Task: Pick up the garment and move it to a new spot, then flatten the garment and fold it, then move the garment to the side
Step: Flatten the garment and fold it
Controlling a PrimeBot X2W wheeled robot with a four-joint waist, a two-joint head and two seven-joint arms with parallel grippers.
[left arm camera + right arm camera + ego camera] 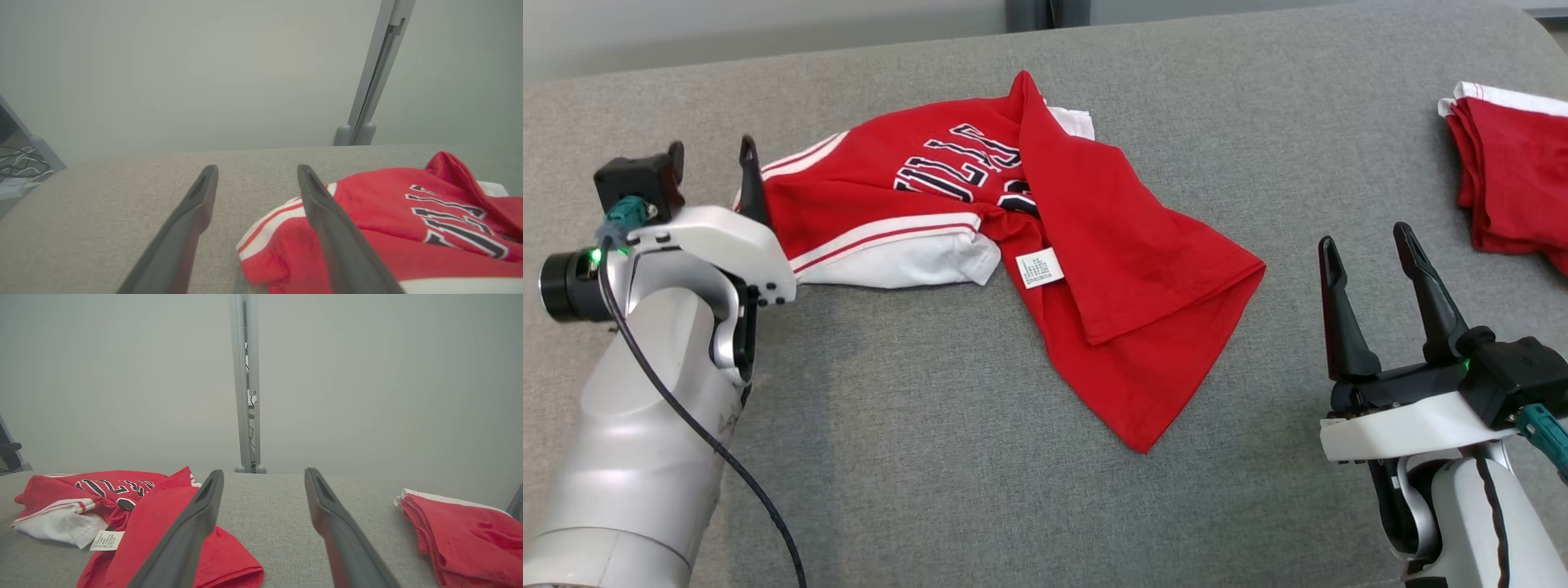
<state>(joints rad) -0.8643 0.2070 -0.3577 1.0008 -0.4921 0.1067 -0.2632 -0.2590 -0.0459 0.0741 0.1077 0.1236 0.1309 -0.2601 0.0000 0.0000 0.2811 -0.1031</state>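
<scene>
— Grey woven fabric surface (915,425) runs under everything, with a pale wall (204,73) behind. What's furthest left?

— That's the left gripper (711,159), low over the cloth, its two dark fingers spread apart with nothing between them.

— And the garment?

— It's a crumpled red jersey with white striped trim and dark lettering (1094,269), lying just to that gripper's right. The striped sleeve edge sits right beside the nearer finger (327,220); I can't tell whether they touch.

— Further right?

— Past the jersey's red hem is the right gripper (1365,245), fingers wide apart and empty, clear of the fabric. To its right lies a folded stack of red cloth with a white edge (1515,171).
</scene>
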